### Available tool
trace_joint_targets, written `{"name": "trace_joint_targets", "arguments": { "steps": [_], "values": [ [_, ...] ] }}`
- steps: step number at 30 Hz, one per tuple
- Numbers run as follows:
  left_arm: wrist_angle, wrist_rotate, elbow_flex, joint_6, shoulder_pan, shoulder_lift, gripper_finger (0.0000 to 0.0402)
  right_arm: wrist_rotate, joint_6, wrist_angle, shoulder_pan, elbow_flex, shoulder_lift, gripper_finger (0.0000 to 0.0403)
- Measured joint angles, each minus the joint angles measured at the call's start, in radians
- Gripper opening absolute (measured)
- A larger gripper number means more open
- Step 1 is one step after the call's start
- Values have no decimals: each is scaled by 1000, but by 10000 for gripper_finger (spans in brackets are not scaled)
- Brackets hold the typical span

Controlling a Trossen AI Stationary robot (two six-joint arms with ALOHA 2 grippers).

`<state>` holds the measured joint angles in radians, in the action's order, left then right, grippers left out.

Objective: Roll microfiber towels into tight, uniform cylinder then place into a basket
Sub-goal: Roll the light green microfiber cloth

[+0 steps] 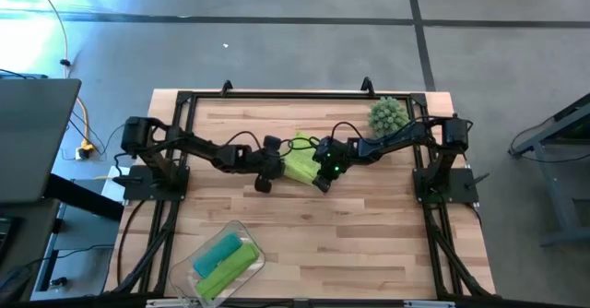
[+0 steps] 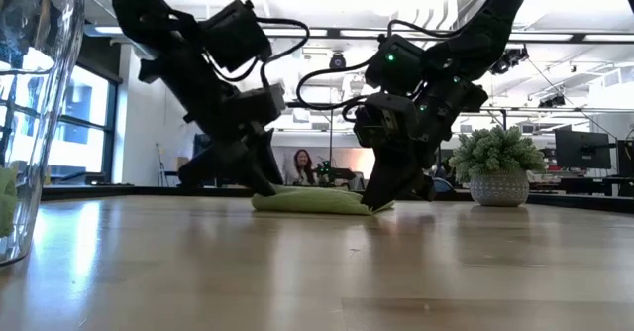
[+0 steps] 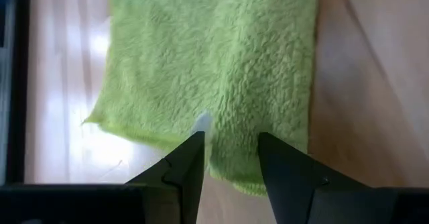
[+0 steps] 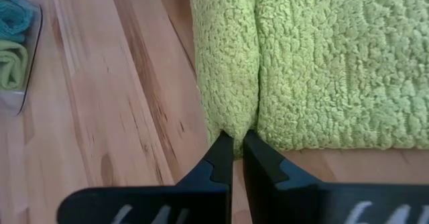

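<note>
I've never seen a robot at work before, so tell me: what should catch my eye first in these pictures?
Two dark arms meet at the middle of the wooden table over a lime green towel. The right gripper is shut, pinching a folded edge of it, while the left gripper stands partly open at the opposite edge. At the table's front left, a clear basket already holds a teal roll and a green roll, and a spiky potted ball sits at the back right.
</note>
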<state>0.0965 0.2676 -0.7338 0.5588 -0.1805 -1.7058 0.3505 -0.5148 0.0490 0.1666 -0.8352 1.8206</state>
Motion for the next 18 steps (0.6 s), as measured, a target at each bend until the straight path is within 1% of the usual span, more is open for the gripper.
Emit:
{"name": "trace_joint_targets", "arguments": {
  "steps": [4,6,8,11,13,18],
  "values": [
    [-7,86,0,-5,28,27,131,1,5,0,4,0,0,3],
    [-12,107,-1,-11,53,52,131,-1,20,0,3,0,0,3],
    [-36,88,-1,-38,75,73,131,-2,26,0,4,0,0,3],
    [-41,10,-1,-51,92,79,131,-16,32,2,3,0,0,3],
    [-40,-21,0,-48,82,75,131,-21,46,10,3,0,0,3],
    [-24,-48,0,-57,27,37,131,-30,56,23,3,0,0,3]
  ]
}}
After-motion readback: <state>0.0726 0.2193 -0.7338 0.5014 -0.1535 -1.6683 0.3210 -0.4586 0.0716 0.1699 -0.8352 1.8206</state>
